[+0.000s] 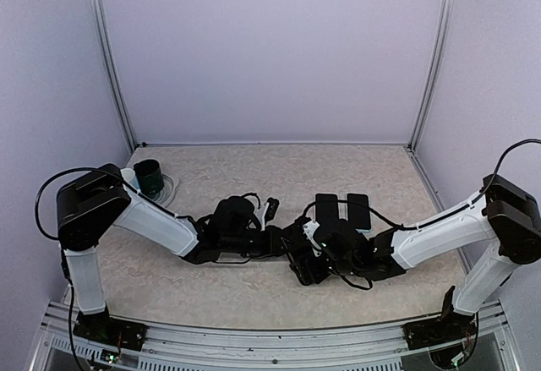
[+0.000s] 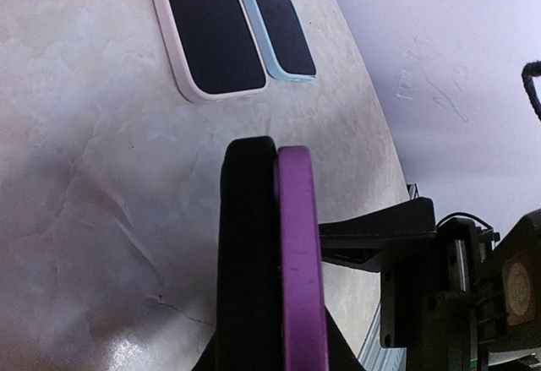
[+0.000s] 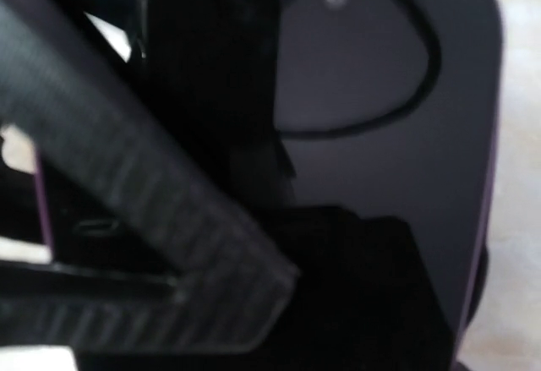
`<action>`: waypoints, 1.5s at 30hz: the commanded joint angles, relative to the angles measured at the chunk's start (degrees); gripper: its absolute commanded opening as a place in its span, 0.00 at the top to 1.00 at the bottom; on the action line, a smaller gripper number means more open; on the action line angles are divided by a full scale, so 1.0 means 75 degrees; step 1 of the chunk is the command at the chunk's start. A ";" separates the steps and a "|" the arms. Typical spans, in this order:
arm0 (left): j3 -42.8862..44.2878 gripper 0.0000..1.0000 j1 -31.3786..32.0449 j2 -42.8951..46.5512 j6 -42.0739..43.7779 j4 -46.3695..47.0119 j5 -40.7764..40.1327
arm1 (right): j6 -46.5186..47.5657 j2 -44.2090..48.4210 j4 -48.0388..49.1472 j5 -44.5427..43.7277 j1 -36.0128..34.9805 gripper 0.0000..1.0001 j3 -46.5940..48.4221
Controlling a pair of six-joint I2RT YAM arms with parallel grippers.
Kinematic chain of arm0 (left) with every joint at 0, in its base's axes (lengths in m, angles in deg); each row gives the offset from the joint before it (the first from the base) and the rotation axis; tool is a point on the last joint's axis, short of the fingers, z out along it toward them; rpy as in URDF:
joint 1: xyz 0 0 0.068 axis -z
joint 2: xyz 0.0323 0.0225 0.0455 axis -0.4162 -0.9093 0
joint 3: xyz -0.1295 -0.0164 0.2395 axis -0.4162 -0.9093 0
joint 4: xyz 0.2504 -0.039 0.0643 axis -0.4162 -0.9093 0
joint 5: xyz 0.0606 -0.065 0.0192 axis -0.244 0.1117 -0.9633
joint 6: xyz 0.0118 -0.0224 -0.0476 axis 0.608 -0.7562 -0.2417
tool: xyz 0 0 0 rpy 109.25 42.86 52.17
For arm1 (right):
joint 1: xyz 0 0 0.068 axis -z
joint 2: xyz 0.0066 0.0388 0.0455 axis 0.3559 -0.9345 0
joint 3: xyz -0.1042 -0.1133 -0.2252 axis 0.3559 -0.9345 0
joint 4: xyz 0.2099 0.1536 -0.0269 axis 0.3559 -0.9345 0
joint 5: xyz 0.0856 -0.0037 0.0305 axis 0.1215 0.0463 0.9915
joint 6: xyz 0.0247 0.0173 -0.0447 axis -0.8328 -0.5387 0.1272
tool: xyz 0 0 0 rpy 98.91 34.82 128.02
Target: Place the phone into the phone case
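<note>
- Purple and black stood edge-on in the left wrist view: the purple phone case (image 2: 300,261) lay flush against a black slab, apparently the phone (image 2: 245,253). Both rose from the bottom of the frame above the table (image 2: 76,185).
- The lower ends of both were cut off, so it could not be told whether the phone sat inside the case or only beside it.
- The left gripper (image 1: 290,237) met the right gripper (image 1: 304,258) at the middle of the table. From above the two merged into one dark mass.
- The left gripper was clamped on the pair.
- A black part of the right gripper reached in from the right and touched the purple side. Whether that claw actually squeezed the case could not be told.
- The right wrist view was dark and blurred. A glossy black face with a thin purple rim filled it, and one ridged finger (image 3: 127,185) crossed in front.
- Well behind lay two flat cases with dark faces, side by side and nearly touching. One was a pink-rimmed case (image 2: 211,33) and the other a blue-rimmed case (image 2: 279,20), and both had their far ends cropped.
- A dark green cup (image 1: 150,177) stood near the table's far left corner, partly hidden by the left arm.
</note>
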 commanded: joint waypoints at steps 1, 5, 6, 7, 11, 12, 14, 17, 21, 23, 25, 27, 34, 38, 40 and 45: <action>0.0210 1.00 0.0020 -0.0234 0.0437 -0.0134 -0.0056 | 0.0203 0.0081 0.0740 0.0239 0.0059 0.55 -0.0017; 0.0279 1.00 0.0030 -0.0270 0.0875 -0.0542 -0.0240 | 0.0259 0.0081 0.0638 0.0305 0.0071 0.23 -0.0002; 0.0306 1.00 0.0059 -0.0249 0.1121 -0.0816 -0.0367 | 0.0294 0.0113 0.0580 0.0330 0.0071 0.11 -0.0011; 0.0359 1.00 0.0096 -0.0156 0.1442 -0.1143 -0.0584 | 0.0378 0.0173 0.0525 0.0397 0.0079 0.03 -0.0029; 0.0532 1.00 0.0380 0.0332 0.3239 -0.2316 -0.2081 | 0.1060 0.0947 0.0457 0.1406 0.0219 0.01 -0.0333; 0.0503 1.00 0.0454 0.0491 0.3709 -0.2462 -0.2383 | 0.1205 0.1298 0.0474 0.1788 0.0343 0.01 -0.0454; 0.0282 1.00 0.0600 0.0839 0.4499 -0.2514 -0.2704 | 0.1510 0.2050 0.0779 0.3364 0.0810 0.01 -0.0880; -0.0166 1.00 0.0770 0.1360 0.5410 -0.2299 -0.3057 | 0.1816 0.2961 0.1150 0.5808 0.1645 0.01 -0.1436; -0.0637 1.00 0.0922 0.1793 0.6247 -0.2060 -0.3094 | 0.2649 0.3757 0.1083 0.6724 0.2225 0.01 -0.1721; -0.0746 1.00 0.1035 0.1880 0.6655 -0.1973 -0.3040 | 0.3038 0.3976 0.1237 0.7197 0.2469 0.01 -0.1709; -0.0666 1.00 0.1186 0.1870 0.7051 -0.2099 -0.3130 | 0.3530 0.4001 0.1296 0.7940 0.2667 0.01 -0.1604; -0.0491 1.00 0.1324 0.1765 0.7302 -0.2319 -0.3293 | 0.4063 0.3840 0.0934 0.7994 0.2737 0.01 -0.1332; -0.0307 0.99 0.1383 0.1494 0.7614 -0.2428 -0.3462 | 0.6773 0.2838 -0.0204 0.7575 0.2773 0.01 -0.0430; -0.0293 0.98 0.1440 0.1595 0.7692 -0.2426 -0.3414 | 0.7329 0.2423 0.0048 0.7764 0.3059 0.01 -0.0274; -0.0296 0.97 0.1467 0.1630 0.7710 -0.2401 -0.3439 | 0.7475 0.2071 -0.0145 0.7895 0.3153 0.02 0.0009; -0.0270 0.97 0.1491 0.1594 0.7700 -0.2412 -0.3485 | 0.7981 0.1199 -0.0892 0.8869 0.3339 0.31 0.0664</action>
